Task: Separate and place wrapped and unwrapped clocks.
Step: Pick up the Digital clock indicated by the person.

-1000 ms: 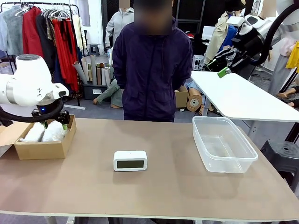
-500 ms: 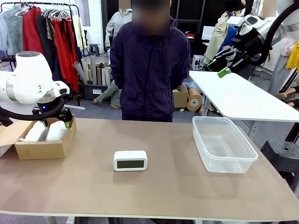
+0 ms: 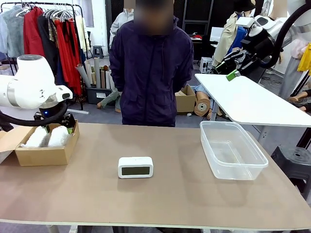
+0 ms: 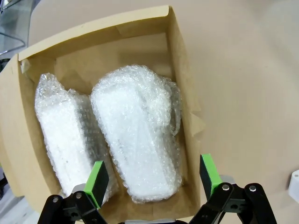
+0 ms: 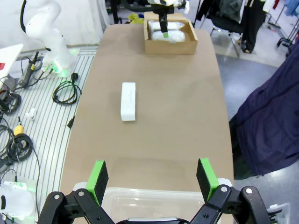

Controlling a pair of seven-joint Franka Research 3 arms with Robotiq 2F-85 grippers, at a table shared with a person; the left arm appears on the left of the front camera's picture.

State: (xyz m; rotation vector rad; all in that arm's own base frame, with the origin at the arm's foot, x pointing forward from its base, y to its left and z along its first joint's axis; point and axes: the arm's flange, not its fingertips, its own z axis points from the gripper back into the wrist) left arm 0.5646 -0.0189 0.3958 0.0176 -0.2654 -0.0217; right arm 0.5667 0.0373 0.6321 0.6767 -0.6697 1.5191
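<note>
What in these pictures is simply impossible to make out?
- Front view: the clock's display is too small and dark to read.
- Left wrist view: what is inside the bundles is hidden by their own wrapping.
- Left wrist view: the clock is cut off by the right edge.
- Right wrist view: the tub is cut off by the bottom edge and partly covered by the right gripper.

Table (image 3: 184,199): one, brown top.
On it:
- cardboard box (image 3: 46,156), open, near the left edge
- clock (image 3: 135,167), white, dark display facing the robot's side, near the middle
- plastic tub (image 3: 240,173), clear, right side, well apart from the box
</note>
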